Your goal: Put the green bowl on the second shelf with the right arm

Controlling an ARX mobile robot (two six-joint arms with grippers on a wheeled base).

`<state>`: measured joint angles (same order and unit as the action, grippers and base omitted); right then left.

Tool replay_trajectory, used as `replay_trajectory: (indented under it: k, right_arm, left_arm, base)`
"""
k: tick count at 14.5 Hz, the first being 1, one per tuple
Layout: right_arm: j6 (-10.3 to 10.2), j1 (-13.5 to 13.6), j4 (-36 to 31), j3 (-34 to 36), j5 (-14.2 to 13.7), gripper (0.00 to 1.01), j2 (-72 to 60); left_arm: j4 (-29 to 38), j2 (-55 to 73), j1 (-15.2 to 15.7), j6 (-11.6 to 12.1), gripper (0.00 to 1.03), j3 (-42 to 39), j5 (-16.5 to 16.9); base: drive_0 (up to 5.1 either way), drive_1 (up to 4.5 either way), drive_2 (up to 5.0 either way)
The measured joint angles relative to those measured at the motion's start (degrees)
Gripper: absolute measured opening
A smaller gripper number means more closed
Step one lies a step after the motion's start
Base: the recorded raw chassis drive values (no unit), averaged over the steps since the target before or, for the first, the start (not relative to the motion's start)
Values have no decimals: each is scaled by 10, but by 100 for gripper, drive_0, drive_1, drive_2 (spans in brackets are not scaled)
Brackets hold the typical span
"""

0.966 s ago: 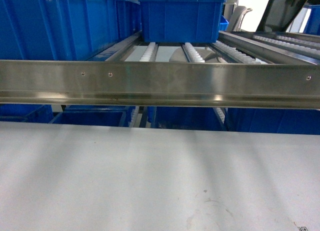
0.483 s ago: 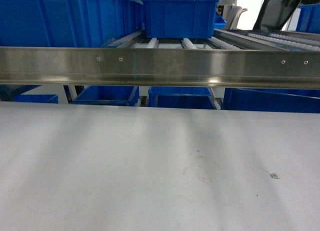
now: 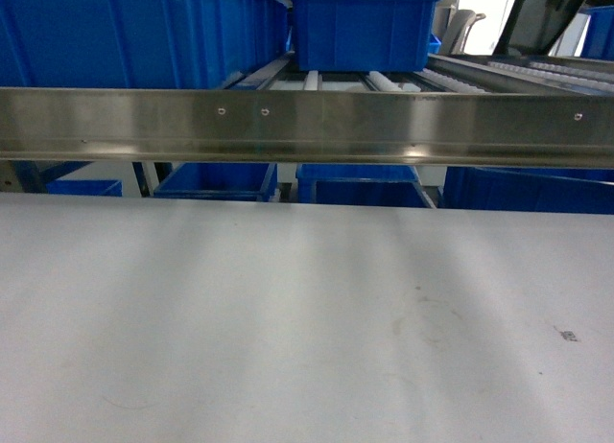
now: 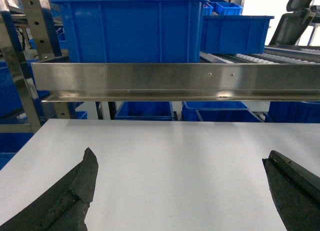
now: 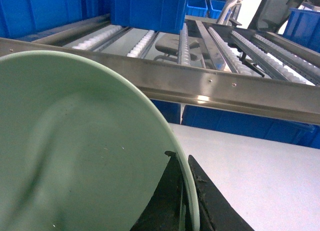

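The right hand (image 5: 182,201) pinches the green bowl (image 5: 85,151) by its rim, held above the white worktop (image 5: 260,176) before the steel shelf rail (image 5: 210,83).

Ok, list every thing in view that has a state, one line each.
green bowl: rim pinched in the right gripper, held above the table
left gripper: open, empty
blue bin: upright on the roller shelf
table: bare white surface
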<state>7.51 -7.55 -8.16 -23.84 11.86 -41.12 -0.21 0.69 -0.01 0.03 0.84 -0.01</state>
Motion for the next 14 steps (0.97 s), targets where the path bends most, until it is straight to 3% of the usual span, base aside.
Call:
replay_trajectory:
  k: [14]
  right_arm:
    - [0, 0, -3, 0, 0, 2, 3]
  left_arm:
    - [-1, 0, 0, 0, 98, 0, 0]
  base:
    - [-495, 249, 249]
